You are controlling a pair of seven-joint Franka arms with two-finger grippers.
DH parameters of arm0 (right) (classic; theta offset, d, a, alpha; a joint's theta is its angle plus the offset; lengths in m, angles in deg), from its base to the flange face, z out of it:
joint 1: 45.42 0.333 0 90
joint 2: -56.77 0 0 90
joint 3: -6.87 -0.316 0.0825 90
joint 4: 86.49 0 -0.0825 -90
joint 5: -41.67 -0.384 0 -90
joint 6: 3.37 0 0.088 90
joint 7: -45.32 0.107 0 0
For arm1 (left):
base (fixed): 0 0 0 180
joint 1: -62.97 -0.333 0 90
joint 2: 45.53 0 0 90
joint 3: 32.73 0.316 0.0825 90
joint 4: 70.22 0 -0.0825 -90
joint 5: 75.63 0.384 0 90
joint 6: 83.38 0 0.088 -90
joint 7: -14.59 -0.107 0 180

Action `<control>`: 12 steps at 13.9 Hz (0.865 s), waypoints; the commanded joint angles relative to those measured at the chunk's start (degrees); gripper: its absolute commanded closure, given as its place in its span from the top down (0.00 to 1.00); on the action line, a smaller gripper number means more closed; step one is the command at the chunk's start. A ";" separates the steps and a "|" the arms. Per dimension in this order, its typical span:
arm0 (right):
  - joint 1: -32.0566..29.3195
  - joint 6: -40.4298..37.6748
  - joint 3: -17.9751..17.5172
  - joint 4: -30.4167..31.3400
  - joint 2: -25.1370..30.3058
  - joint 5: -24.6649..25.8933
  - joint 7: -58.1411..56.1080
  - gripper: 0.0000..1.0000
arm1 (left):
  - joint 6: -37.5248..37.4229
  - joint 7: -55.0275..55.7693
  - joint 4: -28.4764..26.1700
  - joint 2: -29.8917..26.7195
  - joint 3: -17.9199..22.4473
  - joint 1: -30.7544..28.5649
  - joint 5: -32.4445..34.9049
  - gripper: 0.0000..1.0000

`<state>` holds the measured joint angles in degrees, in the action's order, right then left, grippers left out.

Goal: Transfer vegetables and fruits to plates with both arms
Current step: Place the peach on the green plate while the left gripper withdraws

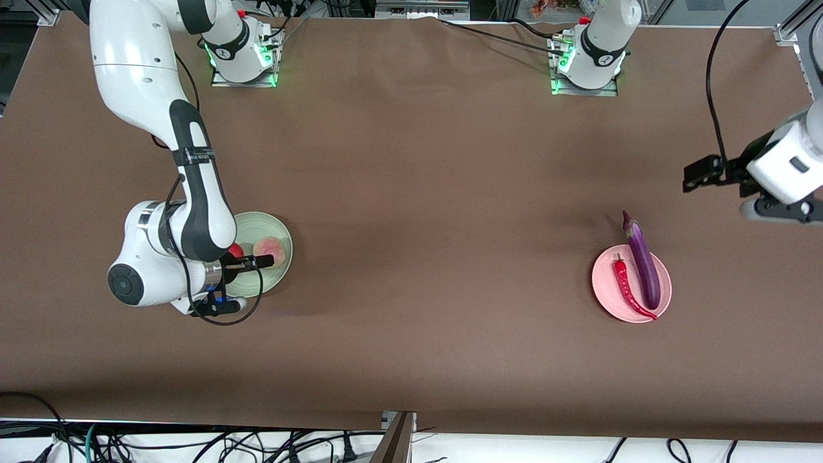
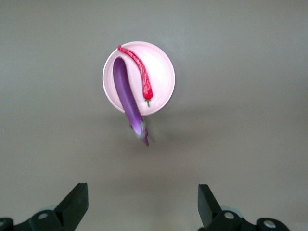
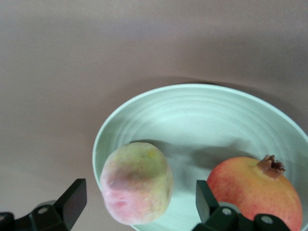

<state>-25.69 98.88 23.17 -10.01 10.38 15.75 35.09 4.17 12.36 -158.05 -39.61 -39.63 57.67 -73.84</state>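
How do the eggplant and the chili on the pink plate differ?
The eggplant is glossy purple; the chili is red. The eggplant is longer and thicker, the chili thin and slightly curved. The eggplant's stem end overhangs the pink plate's rim onto the table; the chili stays nearly within the rim. Both lie side by side on that plate, stems pointing away from the front camera. The open left gripper is clear of both.

Glossy purple eggplant; matt brown table covering.

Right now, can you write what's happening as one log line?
peach and red fruit on green plate | right tool open above green plate | eggplant, chili on pink plate | left tool open above
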 commanded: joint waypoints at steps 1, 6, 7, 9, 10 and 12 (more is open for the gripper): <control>0.40 0.50 -0.12 1.74 3.76 -0.18 -0.49 1.00 | 3.16 0.12 -7.01 -6.88 1.28 5.63 5.71 1.00; 1.01 0.94 -0.21 1.83 11.04 4.99 3.70 1.00 | 1.22 0.74 -5.52 -5.83 1.28 5.65 3.31 1.00; 1.27 0.33 -0.21 2.01 13.67 6.75 6.52 1.00 | 1.14 2.05 -4.55 -5.13 0.93 5.74 3.22 1.00; 2.15 -4.73 -0.21 2.62 19.65 10.70 9.43 1.00 | 1.14 3.73 -3.67 -4.51 0.92 5.65 3.22 1.00; 2.85 -7.21 -0.38 2.62 22.63 14.03 10.66 1.00 | 1.14 3.82 -3.66 -4.51 0.92 5.65 3.22 1.00; 5.39 -10.47 -0.39 2.80 27.21 18.96 12.34 1.00 | 1.05 3.82 -3.66 -4.51 1.19 5.56 2.78 1.00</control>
<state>-22.67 90.68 23.09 -10.22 31.84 30.43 44.91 5.58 15.58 -163.35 -44.91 -38.88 63.09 -69.99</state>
